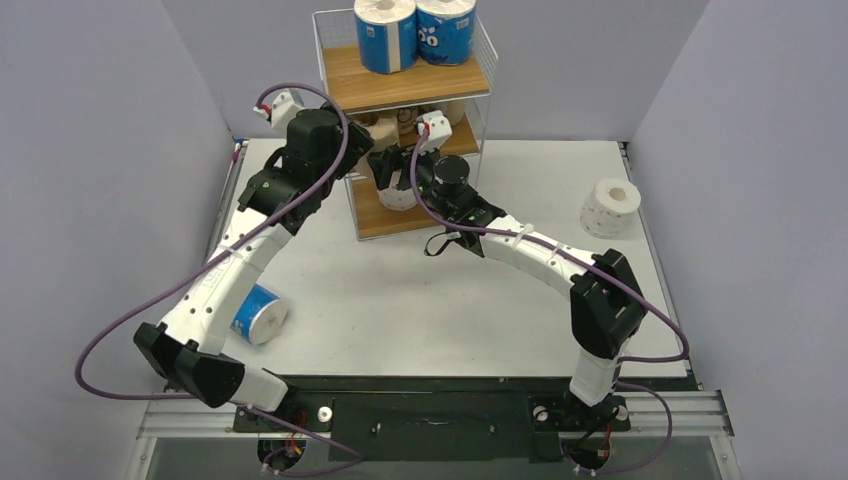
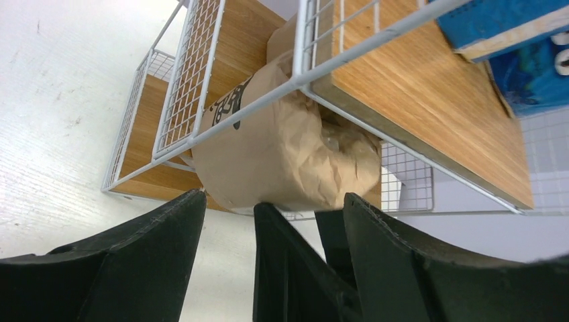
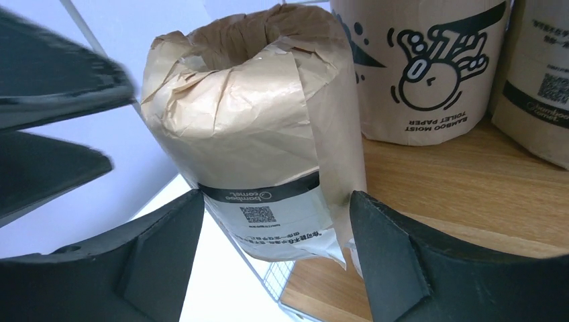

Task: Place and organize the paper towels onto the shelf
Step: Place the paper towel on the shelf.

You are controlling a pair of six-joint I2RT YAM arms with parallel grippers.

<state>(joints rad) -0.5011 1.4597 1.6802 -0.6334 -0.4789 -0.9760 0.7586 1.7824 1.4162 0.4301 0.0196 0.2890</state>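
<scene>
Right wrist view has the right gripper with its black fingers spread wide on either side of a tan-brown paper-wrapped roll. Whether the pads press the wrap I cannot tell. Left wrist view shows the left gripper spread too and holding nothing, the same roll just beyond its tips (the dark finger between them looks like the other arm's). That roll stands on end at the open edge of the middle board of the three-tier wooden shelf in white wire, beside a second tan roll and a third tan roll further in.

By my judgement the tan set is shelved, though the edge roll may want nudging inward. Two blue printed rolls stand on the top board. A white roll seems to sit on the bottom board, half hidden by the grippers. Left to shelve are a blue roll on its side on the white table under the left arm, and a white dotted roll near the table's right edge.

The second tan roll reads "BAMBOO MOIST TOILET PAPER" under a cartoon figure. The near roll's black band says "bamboo comet" above a QR code. The blue wrap's print is too small to read.
</scene>
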